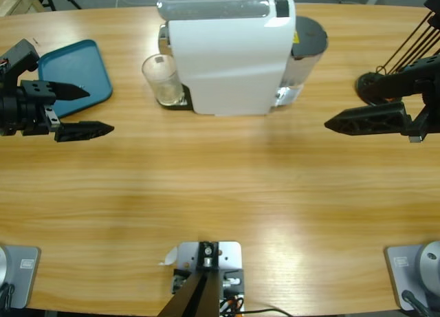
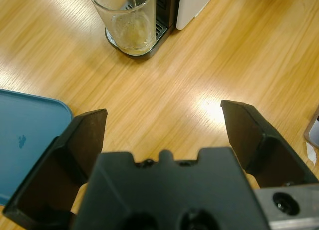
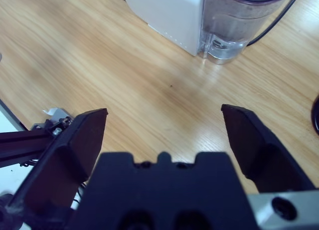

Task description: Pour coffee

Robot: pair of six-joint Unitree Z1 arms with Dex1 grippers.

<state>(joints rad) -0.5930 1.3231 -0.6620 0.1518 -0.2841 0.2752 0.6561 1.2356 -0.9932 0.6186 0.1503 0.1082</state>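
Beside the tray, left end effector hovers wide, right end effector likewise.

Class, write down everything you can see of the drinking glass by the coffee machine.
The glass is clear, tall and straight-sided, standing upright on the black drip tray at the white coffee machine's front. A thin stream falls into it, and a shallow pale amber pool of coffee covers its bottom. Neither claw touches it.
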